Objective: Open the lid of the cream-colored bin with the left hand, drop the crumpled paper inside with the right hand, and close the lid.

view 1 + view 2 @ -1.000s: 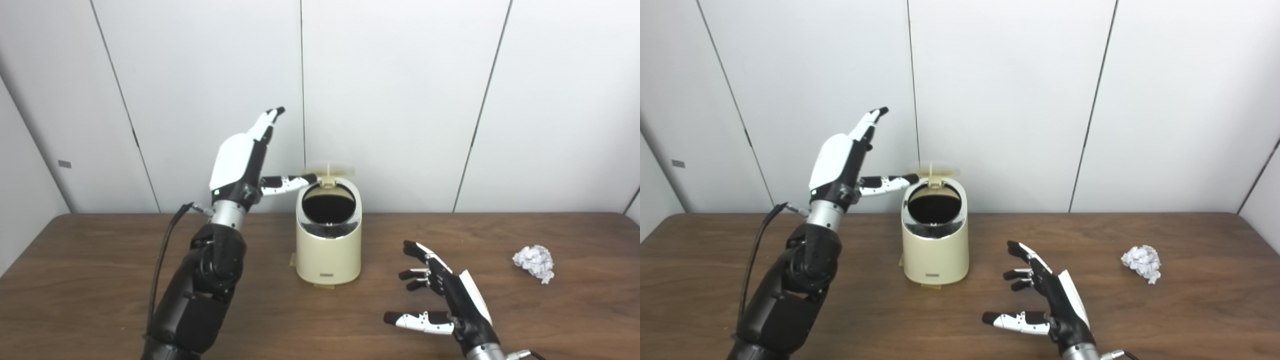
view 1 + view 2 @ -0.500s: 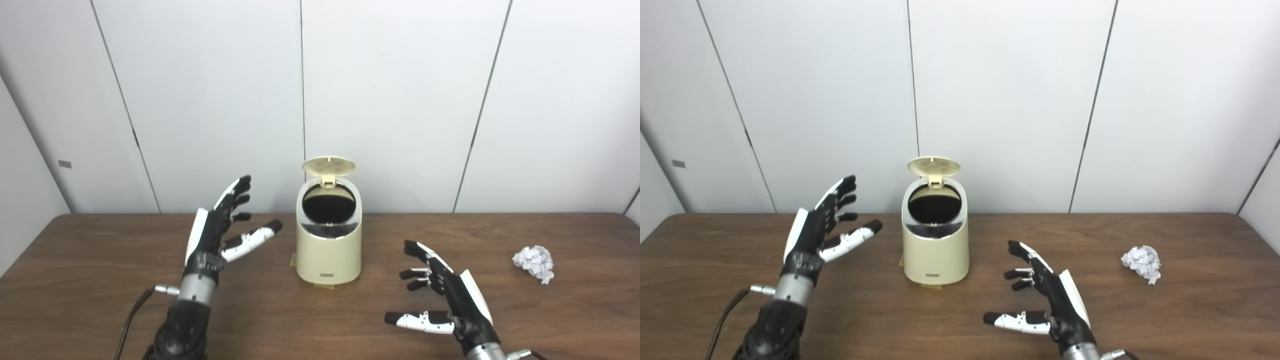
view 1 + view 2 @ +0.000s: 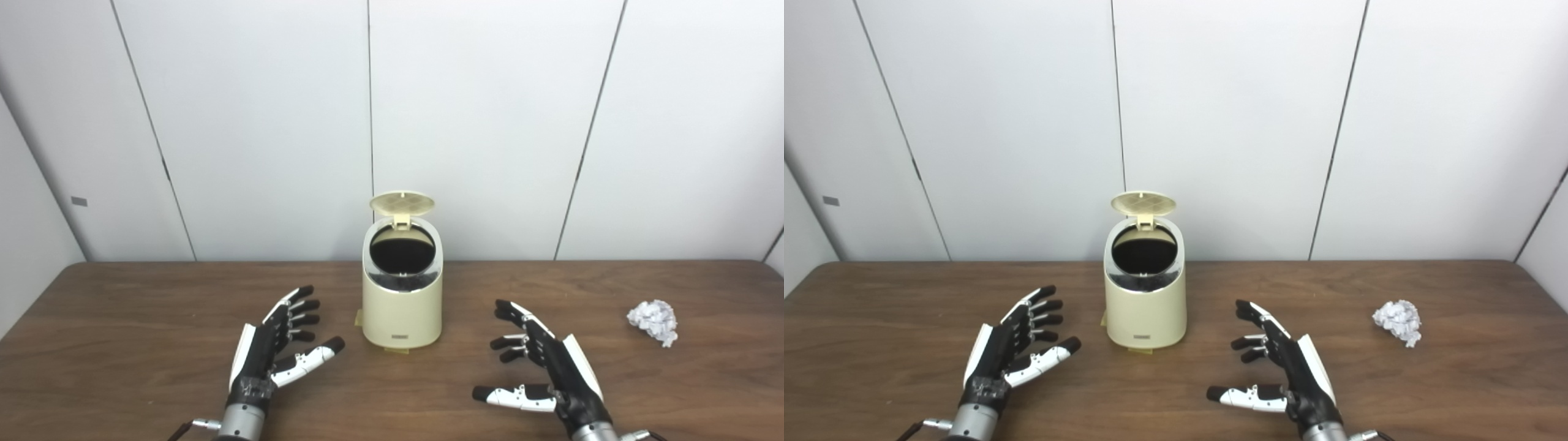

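Hovering low: left hand (image 3: 269, 355), right hand (image 3: 551, 367), fingers spread.

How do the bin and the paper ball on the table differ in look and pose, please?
The bin is smooth and cream, the paper ball white and crumpled. The bin stands upright near the table's middle with its lid raised; the paper ball lies low, far right. Both rest untouched on the table.

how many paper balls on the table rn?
1. The crumpled paper lies on the table, far right, beyond the right hand. The bin interior is too dark to check.
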Robot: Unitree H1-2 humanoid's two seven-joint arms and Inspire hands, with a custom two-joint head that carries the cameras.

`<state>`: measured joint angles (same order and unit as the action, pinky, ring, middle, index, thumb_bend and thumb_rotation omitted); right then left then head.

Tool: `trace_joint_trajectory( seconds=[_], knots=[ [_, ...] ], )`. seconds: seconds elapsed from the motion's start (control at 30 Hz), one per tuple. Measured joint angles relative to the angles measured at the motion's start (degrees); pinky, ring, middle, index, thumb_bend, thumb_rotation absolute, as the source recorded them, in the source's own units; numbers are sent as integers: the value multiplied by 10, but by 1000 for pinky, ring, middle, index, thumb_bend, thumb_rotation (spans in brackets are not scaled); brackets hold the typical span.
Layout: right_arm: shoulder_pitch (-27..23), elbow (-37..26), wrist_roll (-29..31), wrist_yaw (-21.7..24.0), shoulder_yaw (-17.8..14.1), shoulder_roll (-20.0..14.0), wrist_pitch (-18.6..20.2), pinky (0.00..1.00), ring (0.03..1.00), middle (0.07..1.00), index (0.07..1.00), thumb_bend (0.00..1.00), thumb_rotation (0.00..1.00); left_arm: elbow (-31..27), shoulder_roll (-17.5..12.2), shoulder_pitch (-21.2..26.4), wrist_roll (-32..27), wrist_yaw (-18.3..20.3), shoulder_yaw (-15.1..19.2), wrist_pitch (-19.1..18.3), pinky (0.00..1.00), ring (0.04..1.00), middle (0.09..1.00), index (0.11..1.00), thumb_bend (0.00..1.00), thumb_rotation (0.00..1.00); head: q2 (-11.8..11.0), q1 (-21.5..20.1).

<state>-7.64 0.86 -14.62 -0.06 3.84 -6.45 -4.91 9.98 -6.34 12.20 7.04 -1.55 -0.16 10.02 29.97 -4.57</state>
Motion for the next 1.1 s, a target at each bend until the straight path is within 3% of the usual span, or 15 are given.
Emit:
trace_joint_trajectory(
  seconds=[0.03,0.13,0.17,0.2,0.43,0.63,0.8,0.9,1.0,1.1],
  knots=[
    [-1,0,1,0,0,0,0,555,668,849,858,780,142,2,0,0,-4,1,0,8,627,733,794,896,831,273,0,0],
    [-5,-6,-10,0,0,-5,4,527,640,786,820,809,167,17,4,8,-23,1,5,31,655,759,812,910,822,259,-17,-73],
    [-10,-10,-20,0,0,-8,10,526,639,784,818,810,168,23,5,11,-27,1,7,35,656,760,812,910,822,258,-18,-73],
    [-15,-15,-28,0,-2,-12,17,507,630,773,801,813,182,27,5,13,-29,1,9,38,653,762,814,910,819,253,-30,-99],
    [-77,-58,-82,8,-33,-90,99,511,643,767,777,823,143,57,3,29,-24,-2,15,72,663,776,820,902,783,212,-58,-157],
    [-108,-9,-98,6,-58,-157,102,582,699,783,777,837,93,67,-6,36,-19,-2,14,76,688,774,817,896,761,204,-61,-180],
    [-108,-20,-116,7,-69,-188,120,604,720,784,776,835,24,73,-16,38,-19,-2,15,77,690,770,810,891,763,201,-57,-185],
    [-109,-44,-134,7,-76,-207,141,640,756,786,769,854,78,73,-17,38,-19,-1,15,79,686,769,812,889,759,192,-55,-186],
    [-114,-36,-137,7,-86,-228,146,702,816,809,775,873,39,73,-18,38,-19,-1,14,80,680,767,809,885,757,185,-53,-186],
    [-117,-26,-147,20,-87,-247,173,698,837,841,800,867,133,73,-19,38,-19,0,14,80,684,771,813,889,761,198,-52,-185]
  ],
)
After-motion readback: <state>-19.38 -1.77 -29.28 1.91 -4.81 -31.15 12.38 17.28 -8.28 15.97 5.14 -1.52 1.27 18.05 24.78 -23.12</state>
